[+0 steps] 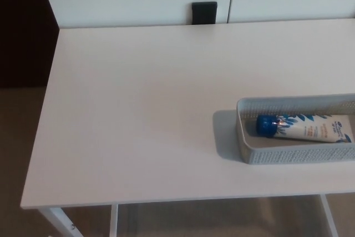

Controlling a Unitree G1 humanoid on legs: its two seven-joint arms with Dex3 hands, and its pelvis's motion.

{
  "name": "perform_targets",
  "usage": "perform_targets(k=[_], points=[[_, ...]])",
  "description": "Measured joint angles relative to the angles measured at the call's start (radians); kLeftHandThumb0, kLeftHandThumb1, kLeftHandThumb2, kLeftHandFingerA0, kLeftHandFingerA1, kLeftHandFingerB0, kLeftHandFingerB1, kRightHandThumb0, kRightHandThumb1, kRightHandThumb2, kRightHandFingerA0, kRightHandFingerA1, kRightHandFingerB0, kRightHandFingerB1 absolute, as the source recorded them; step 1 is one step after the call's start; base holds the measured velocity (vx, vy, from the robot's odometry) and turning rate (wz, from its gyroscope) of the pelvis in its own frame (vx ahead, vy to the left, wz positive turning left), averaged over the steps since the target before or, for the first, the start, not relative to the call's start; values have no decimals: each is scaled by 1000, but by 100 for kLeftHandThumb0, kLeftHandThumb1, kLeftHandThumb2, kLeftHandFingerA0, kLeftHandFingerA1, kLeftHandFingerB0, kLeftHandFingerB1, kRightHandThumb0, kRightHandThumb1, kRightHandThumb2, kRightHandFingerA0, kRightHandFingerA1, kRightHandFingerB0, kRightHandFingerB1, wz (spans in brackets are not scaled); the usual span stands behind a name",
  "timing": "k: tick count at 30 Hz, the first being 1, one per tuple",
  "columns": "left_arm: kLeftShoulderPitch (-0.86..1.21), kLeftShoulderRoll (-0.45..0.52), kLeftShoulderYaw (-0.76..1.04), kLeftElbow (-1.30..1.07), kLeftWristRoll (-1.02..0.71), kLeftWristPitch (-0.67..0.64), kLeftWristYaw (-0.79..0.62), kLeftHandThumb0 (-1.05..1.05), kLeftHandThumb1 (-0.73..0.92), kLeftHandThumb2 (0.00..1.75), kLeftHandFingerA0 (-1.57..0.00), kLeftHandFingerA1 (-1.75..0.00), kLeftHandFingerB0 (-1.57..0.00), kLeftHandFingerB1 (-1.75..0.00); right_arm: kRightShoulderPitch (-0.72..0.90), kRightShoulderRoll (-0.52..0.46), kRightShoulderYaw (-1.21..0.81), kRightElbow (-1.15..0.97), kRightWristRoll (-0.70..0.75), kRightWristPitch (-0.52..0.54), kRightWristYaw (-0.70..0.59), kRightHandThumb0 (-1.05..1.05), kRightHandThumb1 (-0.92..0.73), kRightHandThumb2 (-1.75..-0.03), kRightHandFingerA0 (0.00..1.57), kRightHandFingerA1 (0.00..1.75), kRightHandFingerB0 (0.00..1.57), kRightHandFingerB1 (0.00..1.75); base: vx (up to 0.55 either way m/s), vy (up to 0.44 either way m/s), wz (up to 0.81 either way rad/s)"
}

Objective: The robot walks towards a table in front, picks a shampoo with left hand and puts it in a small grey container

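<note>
A white shampoo tube (pixel 305 127) with a blue cap and blue leaf print lies on its side inside the small grey mesh container (pixel 260 157), cap pointing left. The container sits at the right of the white table (pixel 138 109), near its front edge, and runs off the picture's right side. Neither of my hands nor any part of my arms shows in the head view.
A black wall socket (pixel 204 12) sits on the white wall behind the table's far edge. Dark space lies beyond the table's left edge, with brown floor below. White table legs (pixel 61 221) show under the front edge.
</note>
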Motion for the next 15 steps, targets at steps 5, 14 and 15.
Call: perform_targets(k=[5,14,15], points=[[-145,12,-43,191,23,-6,58,-23,56,57,-85,-72,-21,-29,-3,0,-2,-1,0,0,0,-31,-65,-59,78,56,59,45,0,0,0],[-499,8,-81,565,49,-5,208,-17,54,56,-86,-115,-32,-34,-28,0,-21,-2,1,0,-2,-32,-64,-59,77,55,57,45,0,0,0],[-542,2,-68,600,46,-5,228,-17,54,56,-82,-116,-31,-33,-32,0,-25,-2,1,0,-3,-31,-64,-59,77,56,57,45,0,0,0]])
